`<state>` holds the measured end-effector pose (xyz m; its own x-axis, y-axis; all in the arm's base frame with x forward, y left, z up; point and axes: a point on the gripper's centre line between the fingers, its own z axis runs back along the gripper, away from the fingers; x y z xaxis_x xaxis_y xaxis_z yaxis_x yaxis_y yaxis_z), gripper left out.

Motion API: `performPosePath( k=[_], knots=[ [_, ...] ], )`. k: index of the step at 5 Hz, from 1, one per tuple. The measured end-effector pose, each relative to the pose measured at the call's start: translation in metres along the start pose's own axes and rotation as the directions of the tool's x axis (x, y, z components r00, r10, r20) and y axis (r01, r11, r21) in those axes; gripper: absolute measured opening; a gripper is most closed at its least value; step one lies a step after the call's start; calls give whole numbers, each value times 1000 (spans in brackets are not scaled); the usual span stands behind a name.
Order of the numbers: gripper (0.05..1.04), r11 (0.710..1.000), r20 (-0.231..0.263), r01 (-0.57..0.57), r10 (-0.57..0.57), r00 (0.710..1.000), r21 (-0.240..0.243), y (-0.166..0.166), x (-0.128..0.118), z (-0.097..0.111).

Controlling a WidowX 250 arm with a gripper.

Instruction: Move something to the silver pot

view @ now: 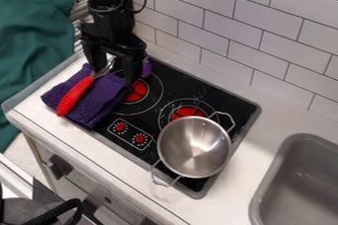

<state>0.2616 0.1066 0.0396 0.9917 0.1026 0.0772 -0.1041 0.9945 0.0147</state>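
Note:
The gripper (115, 73) hangs at the upper left over the purple cloth, its fingers apart, with the metal end of a red-handled utensil (76, 94) showing between them. That utensil lies slantwise on the folded purple cloth (99, 108), its handle toward the front left. I cannot tell whether the fingers touch it. The silver pot (191, 147), a two-handled metal bowl, stands at the front right of the stove, empty inside. Part of a small purple object (147, 67) shows just right of the gripper.
The black stovetop (148, 113) has red burners and two red knobs at its front. A grey sink (297, 184) is at the lower right. A tiled wall (257, 26) runs behind, and green fabric (33, 46) hangs at left.

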Motion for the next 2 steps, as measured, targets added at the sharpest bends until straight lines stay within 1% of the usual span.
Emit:
performPosePath(
  k=[1, 2],
  knots=[
    [1001, 1000, -26, -8, 8, 1000, -11, -1, -3, -8],
    [1001, 998, 0, -53, 53, 999, -26, 2, 21, -25]
  ],
)
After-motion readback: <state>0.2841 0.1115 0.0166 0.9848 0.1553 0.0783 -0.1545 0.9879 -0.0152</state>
